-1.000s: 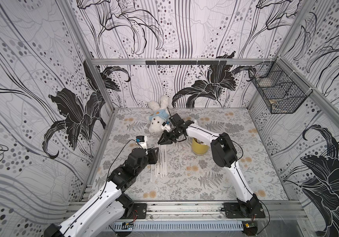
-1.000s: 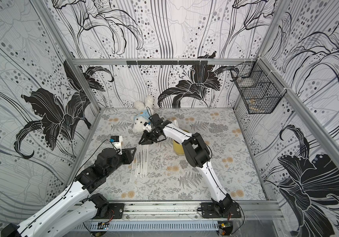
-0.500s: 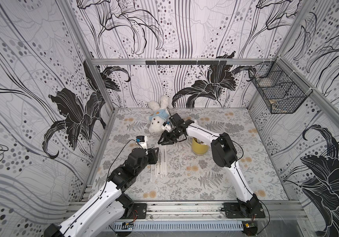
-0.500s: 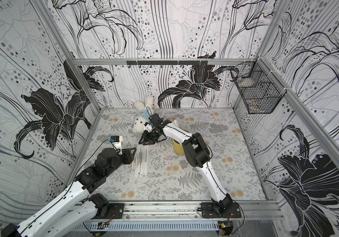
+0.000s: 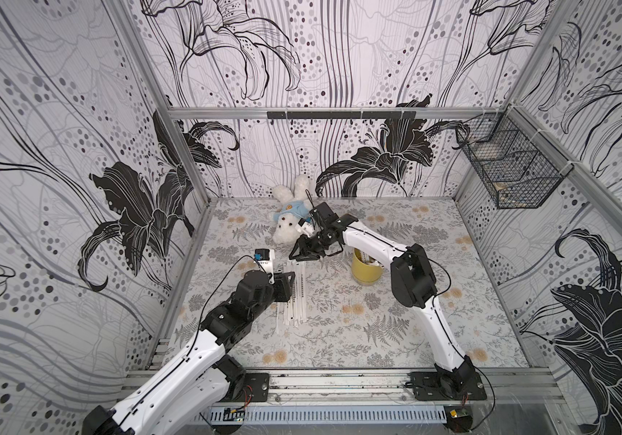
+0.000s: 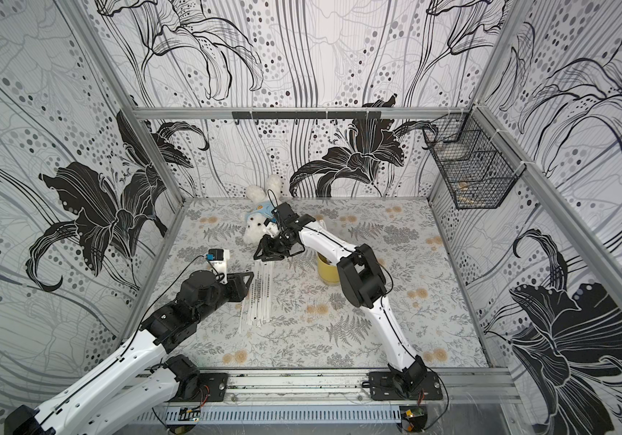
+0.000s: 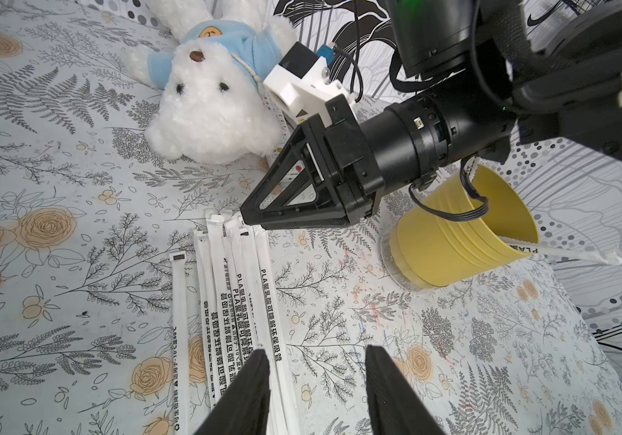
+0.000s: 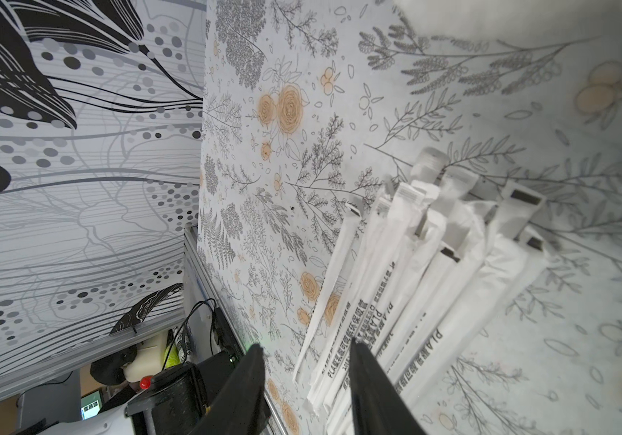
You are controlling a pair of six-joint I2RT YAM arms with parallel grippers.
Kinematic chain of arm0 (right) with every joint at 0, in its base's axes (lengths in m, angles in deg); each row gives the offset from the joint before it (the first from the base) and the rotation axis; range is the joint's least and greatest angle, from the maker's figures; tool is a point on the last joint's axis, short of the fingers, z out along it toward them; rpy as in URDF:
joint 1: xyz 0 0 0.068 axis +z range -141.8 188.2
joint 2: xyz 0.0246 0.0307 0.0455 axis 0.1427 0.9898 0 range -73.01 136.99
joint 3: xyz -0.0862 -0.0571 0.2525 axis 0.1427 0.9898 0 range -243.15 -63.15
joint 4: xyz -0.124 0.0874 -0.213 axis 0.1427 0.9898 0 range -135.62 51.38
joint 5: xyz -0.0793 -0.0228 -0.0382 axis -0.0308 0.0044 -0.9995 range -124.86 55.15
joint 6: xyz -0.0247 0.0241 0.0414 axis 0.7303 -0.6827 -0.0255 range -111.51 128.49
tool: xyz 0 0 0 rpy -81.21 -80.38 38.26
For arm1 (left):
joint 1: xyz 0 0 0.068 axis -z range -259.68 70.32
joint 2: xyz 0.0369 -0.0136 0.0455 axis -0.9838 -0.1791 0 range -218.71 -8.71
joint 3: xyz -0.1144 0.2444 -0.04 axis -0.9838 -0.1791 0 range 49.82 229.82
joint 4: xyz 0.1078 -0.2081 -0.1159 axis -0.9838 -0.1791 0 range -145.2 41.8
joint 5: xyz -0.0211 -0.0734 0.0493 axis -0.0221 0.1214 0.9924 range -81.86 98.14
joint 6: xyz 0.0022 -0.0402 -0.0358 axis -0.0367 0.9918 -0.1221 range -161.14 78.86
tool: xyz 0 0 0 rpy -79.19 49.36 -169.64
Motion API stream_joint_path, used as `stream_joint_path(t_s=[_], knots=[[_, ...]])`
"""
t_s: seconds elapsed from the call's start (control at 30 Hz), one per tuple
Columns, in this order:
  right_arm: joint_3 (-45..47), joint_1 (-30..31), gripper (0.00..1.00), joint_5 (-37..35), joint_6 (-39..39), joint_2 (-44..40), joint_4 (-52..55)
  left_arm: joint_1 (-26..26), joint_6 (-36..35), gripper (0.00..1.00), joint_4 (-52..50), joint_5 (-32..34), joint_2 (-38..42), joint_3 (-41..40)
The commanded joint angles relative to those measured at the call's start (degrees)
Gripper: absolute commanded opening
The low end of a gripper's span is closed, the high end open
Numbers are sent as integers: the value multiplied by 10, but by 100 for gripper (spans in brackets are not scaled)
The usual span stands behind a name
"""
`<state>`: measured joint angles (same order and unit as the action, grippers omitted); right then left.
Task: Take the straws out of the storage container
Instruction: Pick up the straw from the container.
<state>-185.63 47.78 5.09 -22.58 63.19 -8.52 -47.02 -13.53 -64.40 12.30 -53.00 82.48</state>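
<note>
Loose straws (image 8: 415,282) flat just below the right gripper (image 8: 307,344), jaws apart, empty; left gripper (image 7: 315,352) likewise.

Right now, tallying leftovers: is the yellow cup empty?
Not empty: a straw pokes over the rim of the yellow cup; others lie on the table.

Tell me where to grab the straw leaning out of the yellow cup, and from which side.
Grip the stretch of the straw that sticks out past the rim of the yellow cup, on the side away from the laid-out straws. It is thin and leaning, so probably come from above with jaws across its width; the part inside is walled in by the cup.
</note>
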Motion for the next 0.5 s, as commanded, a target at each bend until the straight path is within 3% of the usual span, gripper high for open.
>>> stream_joint_path(t_s=[0.0, 0.23, 0.47], knots=[[-40, 1, 41, -31, 38, -72, 35, -3, -25, 46, 32, -11, 1, 5], [-15, -2, 41, -115, 97, -167, 61, 3, -48, 44, 83, -59, -22, 21], [99, -30, 38, -172, 163, -301, 46, 78, -179, 45, 194, -36, -89, 51]])
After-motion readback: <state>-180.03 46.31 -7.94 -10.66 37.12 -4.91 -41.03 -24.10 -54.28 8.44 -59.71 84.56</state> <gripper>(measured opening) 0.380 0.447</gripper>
